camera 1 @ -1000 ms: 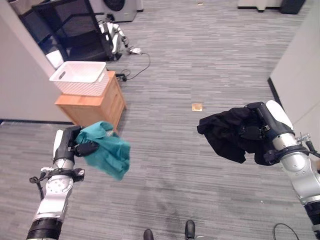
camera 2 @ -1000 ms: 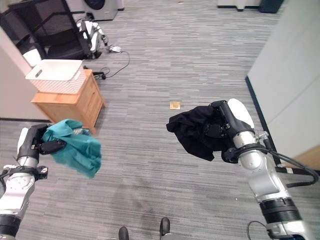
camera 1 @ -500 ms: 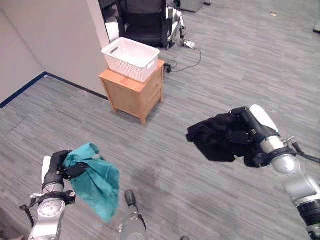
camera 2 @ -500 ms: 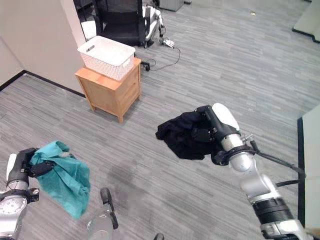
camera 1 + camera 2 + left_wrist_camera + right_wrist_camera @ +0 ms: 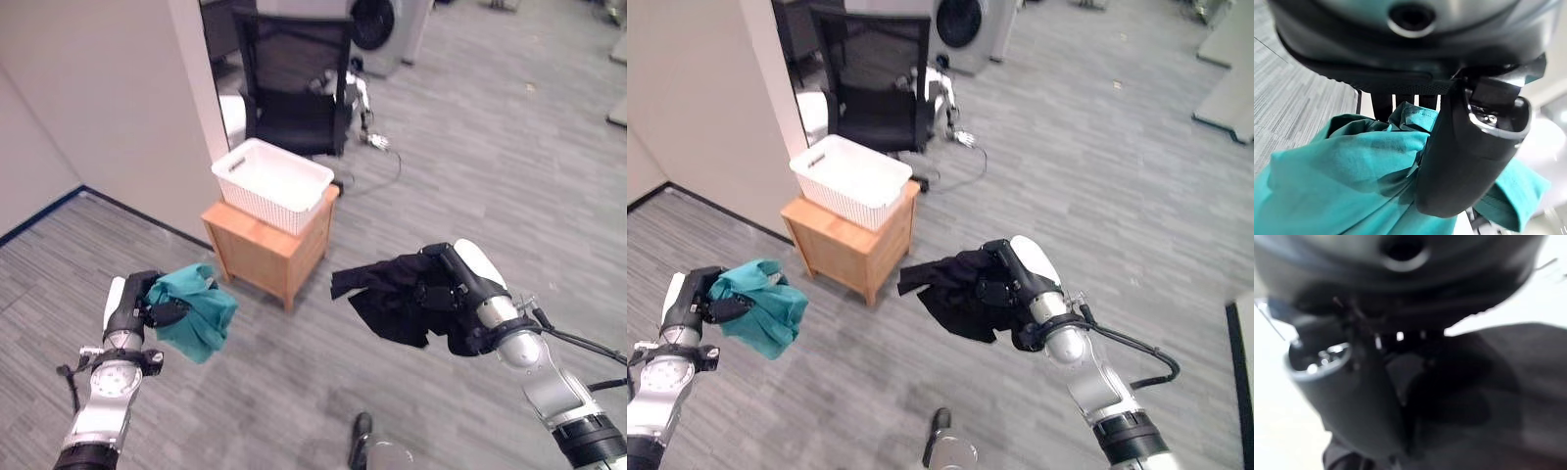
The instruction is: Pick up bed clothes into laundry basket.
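Now both hands are loaded, so the coming move turns on where the laundry basket (image 5: 272, 183) lies from each of them. The left hand (image 5: 144, 299) has its fingers and thumb curled tight into a teal garment (image 5: 195, 312), which bunches against the palm and hangs below it; the left wrist view shows the thumb pressed into the folds. The right hand (image 5: 453, 294) is clenched on a black garment (image 5: 392, 297) that drapes out from the fingers toward the robot's left, clear of the floor.

The white basket sits on top of a small wooden cabinet (image 5: 269, 244), ahead of both hands and higher than either one. From the left hand it lies forward and to the right, fairly near, with the teal cloth just beside the cabinet's front corner. From the right hand it lies forward and to the left, noticeably farther off. The basket's long axis runs slantwise, from near-right to far-left. Its open top is unobstructed.

Even so, the right hand should go first: raise it above the rim, carry the black garment over the opening, then let go. The teal garment would follow. Trailing cloth could snag the rim if either hand comes in low.
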